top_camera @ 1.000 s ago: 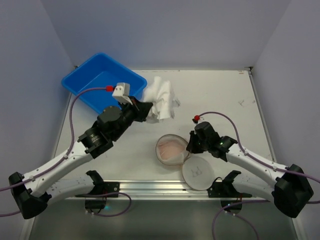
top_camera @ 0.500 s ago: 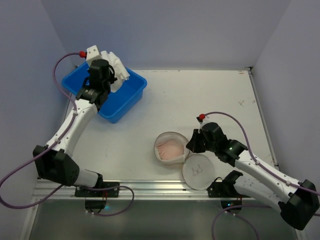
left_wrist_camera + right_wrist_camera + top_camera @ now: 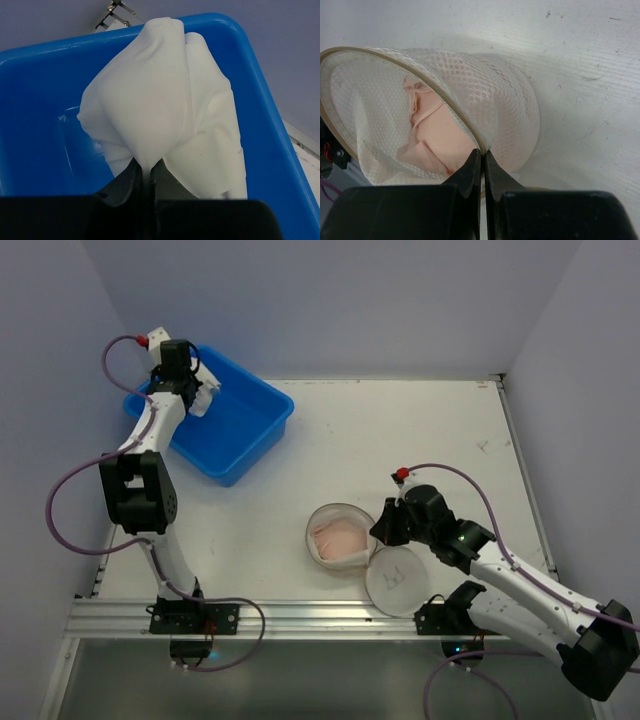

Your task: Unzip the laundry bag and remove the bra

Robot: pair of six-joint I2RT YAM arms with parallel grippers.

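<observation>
The left gripper (image 3: 146,172), jaws pinched tight on a white garment (image 3: 165,105), now hangs it over the blue tub (image 3: 35,100). A second ago it carried that cloth high over the table (image 3: 420,430) beside the tub, so a drop-off looks near. The right gripper (image 3: 481,156) stays clamped on the rim of the laundry bag (image 3: 490,95), which lies open near the front edge as before, pink fabric (image 3: 440,135) inside.

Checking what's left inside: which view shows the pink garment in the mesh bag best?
Right wrist: the pink garment lies close up inside the laundry bag. Top external shows only a small pink patch; left wrist shows none.
</observation>
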